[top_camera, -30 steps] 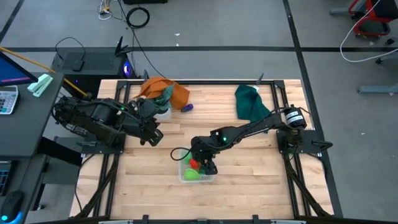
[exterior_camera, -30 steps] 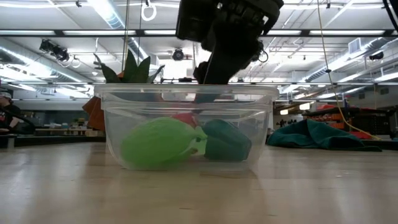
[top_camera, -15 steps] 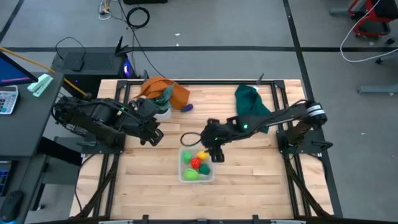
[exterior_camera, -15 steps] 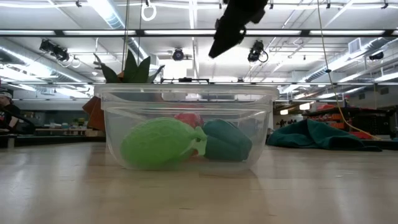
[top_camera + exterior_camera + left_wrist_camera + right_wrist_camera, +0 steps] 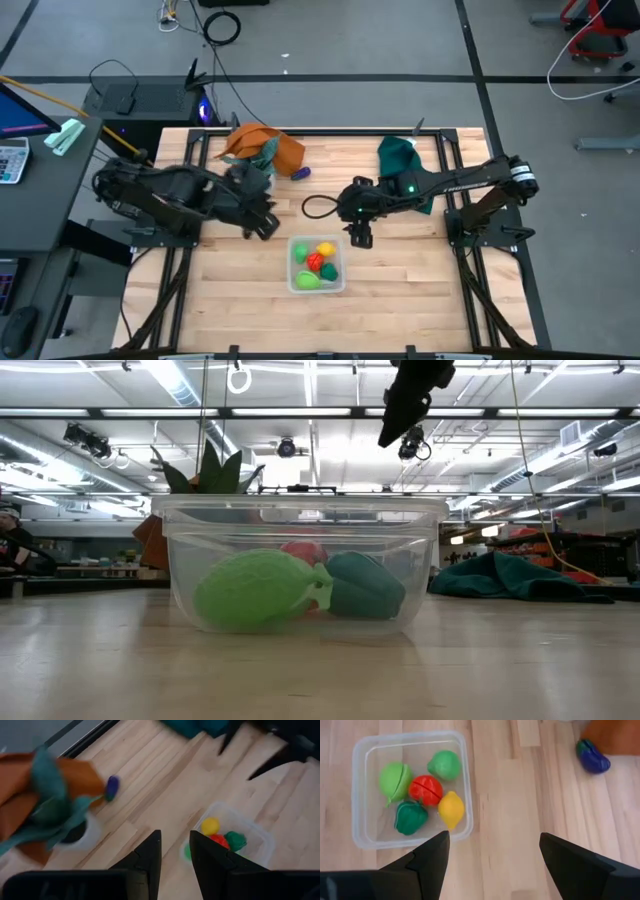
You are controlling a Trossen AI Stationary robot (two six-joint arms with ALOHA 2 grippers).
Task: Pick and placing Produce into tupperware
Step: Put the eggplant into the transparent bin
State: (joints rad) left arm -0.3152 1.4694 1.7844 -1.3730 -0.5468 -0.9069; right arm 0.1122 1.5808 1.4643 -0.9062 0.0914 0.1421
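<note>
Clear, round-cornered tupperware (image 5: 357,795) of smooth produce (image 5: 425,790); right hand (image 5: 492,862) wide, left hand (image 5: 174,857) seemingly narrow.

Table (image 5: 400,270): pale wood planks, matt, grain visible. Tupperware (image 5: 361,836): clear, glossy plastic, holding smooth plastic produce (image 5: 425,790); a glossy purple piece (image 5: 593,758) lies on the wood. Cloths: soft, crumpled orange cloth (image 5: 268,145) and dark green cloth (image 5: 402,162); gripper fingers (image 5: 427,857) matt black.

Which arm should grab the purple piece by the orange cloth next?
Probably left: the left gripper sits nearer the purple piece, while the open right gripper hangs near the tupperware.
</note>
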